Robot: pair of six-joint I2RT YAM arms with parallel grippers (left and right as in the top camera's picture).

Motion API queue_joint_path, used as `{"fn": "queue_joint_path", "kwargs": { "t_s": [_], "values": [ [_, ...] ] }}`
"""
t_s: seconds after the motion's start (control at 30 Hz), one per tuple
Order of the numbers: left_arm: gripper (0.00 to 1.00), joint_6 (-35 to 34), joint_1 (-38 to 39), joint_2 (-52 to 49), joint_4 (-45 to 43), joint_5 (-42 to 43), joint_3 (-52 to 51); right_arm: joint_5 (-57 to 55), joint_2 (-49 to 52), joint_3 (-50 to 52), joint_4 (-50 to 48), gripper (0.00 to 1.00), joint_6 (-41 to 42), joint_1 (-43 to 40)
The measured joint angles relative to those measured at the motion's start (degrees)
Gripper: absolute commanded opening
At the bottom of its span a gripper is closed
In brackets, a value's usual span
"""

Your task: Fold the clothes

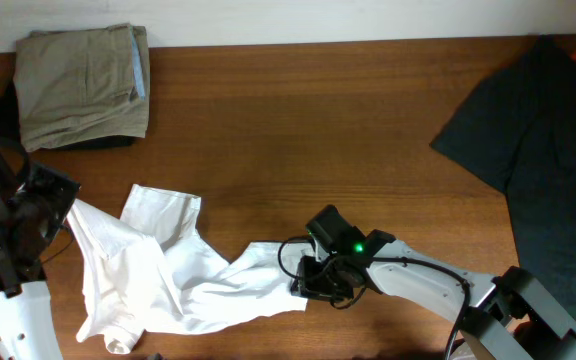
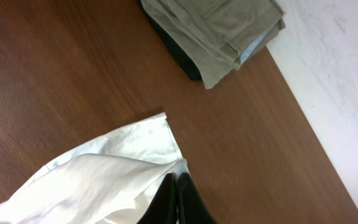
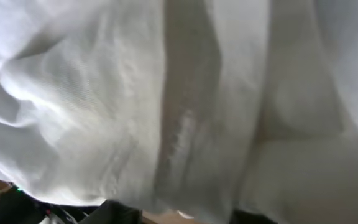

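White T-shirt lies crumpled on the near-left surface. Left pincer, pressed together, pinches one edge. Right pincer sits at the opposite edge, partly open and closing. Probable step: spreading flat. The next move calls for even outward tension.

Open table between trousers, dark garment
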State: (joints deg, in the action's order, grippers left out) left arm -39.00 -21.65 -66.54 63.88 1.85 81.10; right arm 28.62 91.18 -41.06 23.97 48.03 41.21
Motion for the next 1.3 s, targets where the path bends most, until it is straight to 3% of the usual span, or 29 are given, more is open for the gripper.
{"fn": "queue_joint_path", "kwargs": {
  "t_s": [0.07,0.13,0.17,0.37,0.47,0.67,0.9,0.93,1.13,1.3],
  "values": [
    [0.02,0.02,0.0,0.0,-0.02,0.0,0.0,-0.13,0.0,0.0,-0.28,0.23,0.42,0.37],
    [0.02,0.02,0.0,0.0,-0.24,0.0,0.0,-0.15,0.0,0.0,-0.24,0.05,1.29,0.52],
    [0.02,0.02,0.0,0.0,-0.44,0.0,0.0,-0.15,0.0,0.0,-0.17,0.04,1.42,0.5],
    [0.02,0.0,0.0,0.0,-0.96,0.0,0.0,-2.29,-0.22,-4.0,5.88,0.04,0.72,-0.74],
    [0.02,0.02,0.0,0.0,-1.05,-0.02,0.0,-5.62,-2.38,-9.99,14.05,0.04,-2.43,-1.99],
    [0.01,2.19,0.0,0.11,-2.64,-0.22,0.0,-8.74,-5.53,-27.98,29.2,0.04,-14.19,-15.61],
    [0.01,5.46,0.0,11.74,-4.55,0.13,1.57,-9.35,-8.2,-30.95,31.36,0.06,-19.06,-22.29],
    [0.01,5.62,0.0,10.99,-3.58,1.31,1.62,-9.62,-7.91,-30.99,31.36,0.11,-19.5,-22.4],
    [0.01,5.64,0.0,-4.33,-1.11,3.32,-3.3,-10.43,5.01,-30.93,31.21,0.11,-21.49,-22.45],
    [0.01,5.62,0.0,-6.56,-1.51,3.37,-3.32,-10.19,11.85,-30.88,33.83,0.14,-23.06,-22.45]
  ]
}}
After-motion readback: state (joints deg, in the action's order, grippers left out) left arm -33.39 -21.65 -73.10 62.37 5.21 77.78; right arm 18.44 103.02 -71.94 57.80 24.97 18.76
